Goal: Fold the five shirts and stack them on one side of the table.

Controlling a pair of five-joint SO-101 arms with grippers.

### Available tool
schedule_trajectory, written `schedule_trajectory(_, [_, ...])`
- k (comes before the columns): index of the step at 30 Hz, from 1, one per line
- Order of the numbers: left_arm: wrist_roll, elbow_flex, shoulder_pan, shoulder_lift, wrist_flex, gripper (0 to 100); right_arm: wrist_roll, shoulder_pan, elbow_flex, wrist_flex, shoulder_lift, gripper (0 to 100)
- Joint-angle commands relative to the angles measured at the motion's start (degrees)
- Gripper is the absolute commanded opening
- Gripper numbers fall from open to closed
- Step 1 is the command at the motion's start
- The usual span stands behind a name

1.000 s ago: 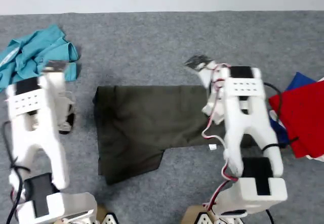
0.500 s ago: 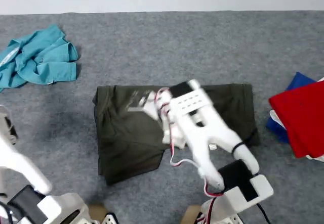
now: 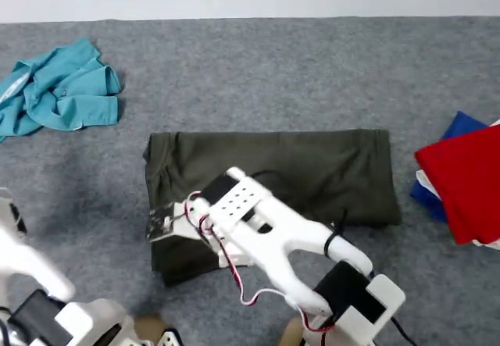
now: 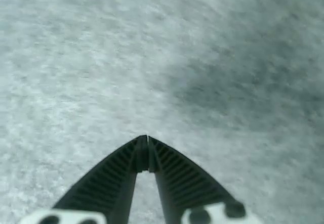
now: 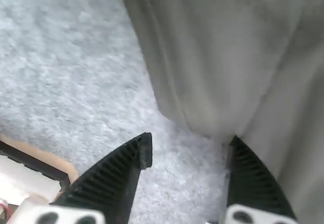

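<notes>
The right gripper (image 5: 191,139) hung spread, the dark green shirt (image 3: 297,166) reaching its hem between the fingertips (a sleeve corner, I judged); it needed a deep bite through both layers. The left gripper (image 4: 147,142) was pinched shut over bare grey felt (image 4: 76,57). Beyond lay the teal shirt (image 3: 58,88).

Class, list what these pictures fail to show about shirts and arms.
High view: the right arm covers a corner of the dark green shirt.
High view: the edge cuts off the red shirt and the pile under it.
High view: the edge also crops the left arm.
</notes>
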Motion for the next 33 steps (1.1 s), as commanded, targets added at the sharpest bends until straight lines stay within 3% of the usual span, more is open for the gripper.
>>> schedule_trajectory(1, [-0.7,-0.1,-4.1,-2.6,-3.1,0,0.3,-3.1,-0.4,0.0,-3.0,25.8])
schedule_trajectory(9, [-4.7,0.5,-7.4,-2.6,-3.5,0,0.2,-8.0,0.0,-8.0,-2.6,25.7])
schedule_trajectory(20, [-8.1,0.6,-14.1,-2.6,-2.6,0,0.2,-8.4,0.1,-14.4,7.7,25.4])
schedule_trajectory(27, [-9.9,1.8,-15.4,-2.6,-2.5,0,0.5,-8.2,-3.2,-12.4,8.1,6.4])
schedule_trajectory(33, [-9.9,2.6,-15.1,-2.6,-2.9,0,0.4,-8.1,-10.7,-5.1,7.9,5.8])
